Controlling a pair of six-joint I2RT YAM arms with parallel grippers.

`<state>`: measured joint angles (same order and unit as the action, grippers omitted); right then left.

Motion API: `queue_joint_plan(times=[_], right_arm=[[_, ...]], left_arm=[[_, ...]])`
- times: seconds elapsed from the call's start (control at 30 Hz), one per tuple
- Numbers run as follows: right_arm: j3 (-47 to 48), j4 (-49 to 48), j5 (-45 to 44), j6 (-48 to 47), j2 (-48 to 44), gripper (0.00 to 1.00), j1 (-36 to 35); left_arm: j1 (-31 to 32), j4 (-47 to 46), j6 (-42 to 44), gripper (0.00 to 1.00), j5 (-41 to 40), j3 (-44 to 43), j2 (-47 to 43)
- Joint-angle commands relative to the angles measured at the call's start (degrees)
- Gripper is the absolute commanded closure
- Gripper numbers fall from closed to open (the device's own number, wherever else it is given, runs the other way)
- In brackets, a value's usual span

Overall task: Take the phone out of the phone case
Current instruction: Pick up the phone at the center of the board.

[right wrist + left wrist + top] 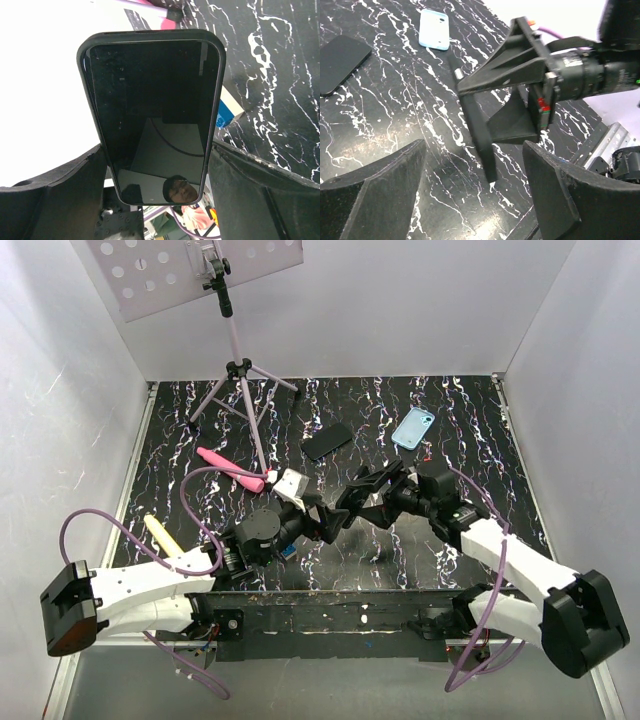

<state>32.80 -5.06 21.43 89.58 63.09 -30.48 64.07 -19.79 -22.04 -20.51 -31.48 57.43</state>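
Right gripper (155, 152) clasps glossy black phone (152, 100) — rounded corners.

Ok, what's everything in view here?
phone: one, black with a dark rim, held at centre
slab: one, black, lying flat, far centre; phone or case unclear
phone case: one, light blue, lying far right
rod: one, pink, left of centre
strip: one, yellow, near left
tripod: one, pale, far left, carrying a white perforated board
table: one, black with white veins
left gripper: one, black, open, facing the phone
right gripper: one, black, shut on the phone
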Motion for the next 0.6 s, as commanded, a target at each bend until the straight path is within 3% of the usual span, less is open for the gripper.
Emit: queue_joint_plan(times=[0.0,0.2,0.57], right_arm=[[2.71,-0.75,-3.06,1.21,-5.17,0.99,-0.55],[5.78,2.07,-4.37,0.33,-7.27,0.99,-2.21],[7.54,4.00,-4.82,0.25,-8.86,0.99,-4.94]], left_arm=[[0.79,2.56,-0.19,0.21,-3.93,-0.33,0.31],[1.93,0.02,-1.34,0.22,-4.44,-1.29,3.48],[1.93,-2.27,1.13,0.49,-4.62,-3.84,6.99]])
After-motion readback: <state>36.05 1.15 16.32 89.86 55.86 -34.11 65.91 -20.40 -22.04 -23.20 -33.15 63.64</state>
